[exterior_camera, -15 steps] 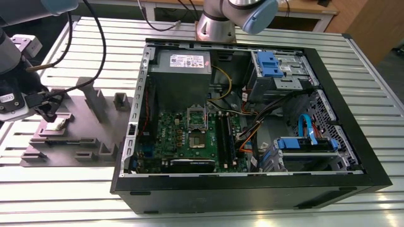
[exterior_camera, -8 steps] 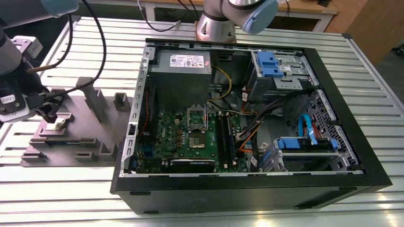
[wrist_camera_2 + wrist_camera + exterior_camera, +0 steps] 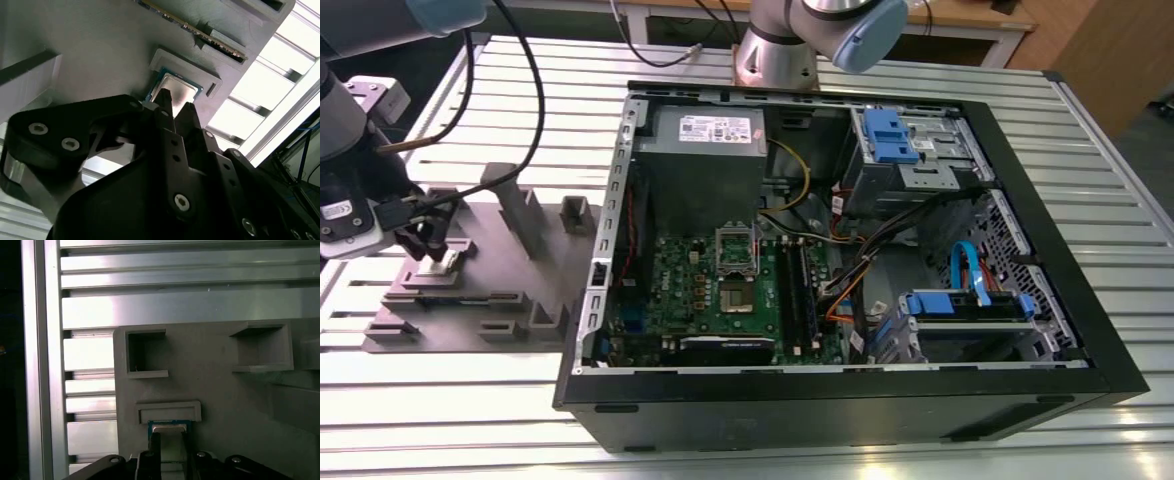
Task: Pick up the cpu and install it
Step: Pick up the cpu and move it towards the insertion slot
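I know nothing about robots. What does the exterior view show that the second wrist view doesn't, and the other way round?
The exterior view adds the wider scene: an open black computer case on a slatted metal table, with a green motherboard and a grey power supply inside. The second wrist view adds a close look at the cpu, a silvery square chip lying in a recess of the grey fixture, with the gripper right over it. Both share the gripper down at the grey fixture.

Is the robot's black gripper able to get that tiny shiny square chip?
Probably yes. The black gripper sits right at the silvery square cpu in the grey plastic holder, with nothing between them.
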`<move>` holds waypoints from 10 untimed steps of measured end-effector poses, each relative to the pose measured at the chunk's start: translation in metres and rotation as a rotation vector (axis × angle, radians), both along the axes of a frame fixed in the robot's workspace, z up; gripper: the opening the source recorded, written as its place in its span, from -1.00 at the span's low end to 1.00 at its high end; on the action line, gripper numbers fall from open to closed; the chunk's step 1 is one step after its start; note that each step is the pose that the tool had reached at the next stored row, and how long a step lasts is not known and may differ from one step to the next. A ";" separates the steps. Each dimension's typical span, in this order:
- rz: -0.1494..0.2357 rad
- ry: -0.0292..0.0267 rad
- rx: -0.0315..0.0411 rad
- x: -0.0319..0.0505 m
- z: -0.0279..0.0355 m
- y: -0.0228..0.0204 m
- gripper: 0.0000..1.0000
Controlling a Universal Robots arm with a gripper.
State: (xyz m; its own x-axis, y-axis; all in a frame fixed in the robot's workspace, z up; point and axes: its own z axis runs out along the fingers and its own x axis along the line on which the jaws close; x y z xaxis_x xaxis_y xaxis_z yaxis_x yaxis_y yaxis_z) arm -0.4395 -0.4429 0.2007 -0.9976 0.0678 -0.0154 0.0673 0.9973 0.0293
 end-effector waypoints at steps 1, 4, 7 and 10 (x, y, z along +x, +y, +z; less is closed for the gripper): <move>0.000 0.0000 0.0000 0.0000 0.0000 0.0000 -0.42; 0.000 0.0000 0.0000 0.0000 -0.0001 0.0000 -0.18; 0.000 0.0000 0.0000 0.0000 -0.0002 0.0000 0.06; 0.000 -0.0001 0.0000 0.0000 -0.0006 0.0000 0.06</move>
